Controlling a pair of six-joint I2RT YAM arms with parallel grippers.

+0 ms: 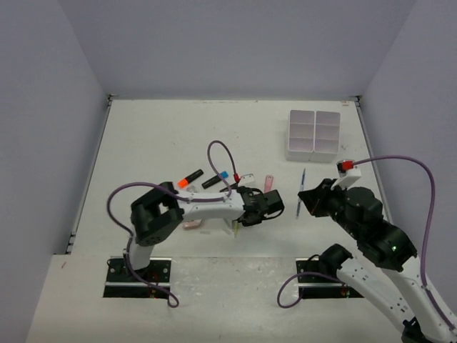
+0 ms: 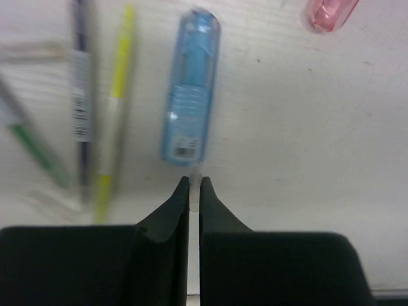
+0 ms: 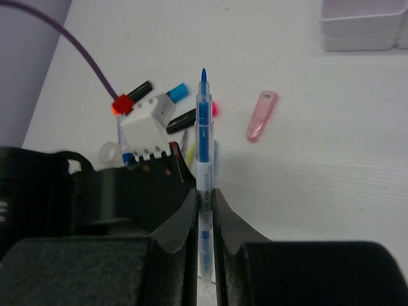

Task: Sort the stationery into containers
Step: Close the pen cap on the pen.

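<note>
My right gripper [image 1: 305, 196] is shut on a thin blue pen [image 3: 203, 140], which sticks out ahead of the jaws above the table; it also shows in the top view [image 1: 300, 187]. My left gripper [image 1: 270, 204] is low over the table, its jaws closed on a small clear piece just short of a blue piece [image 2: 191, 89]. Left of it lie a yellow pen [image 2: 115, 108], a dark pen [image 2: 80, 95] and a green pen [image 2: 32, 146]. A pink piece [image 1: 268, 183] lies just beyond. The orange-capped highlighter [image 1: 189, 179] and the blue-capped one [image 1: 214, 179] lie behind the left arm. The white organiser [image 1: 313, 134] stands at the far right.
A small tape roll [image 3: 108, 152] lies beside the left wrist. Another pink item [image 1: 191, 224] lies near the left arm's elbow. Grey walls close in the table on three sides. The two grippers are close together in the middle of the table.
</note>
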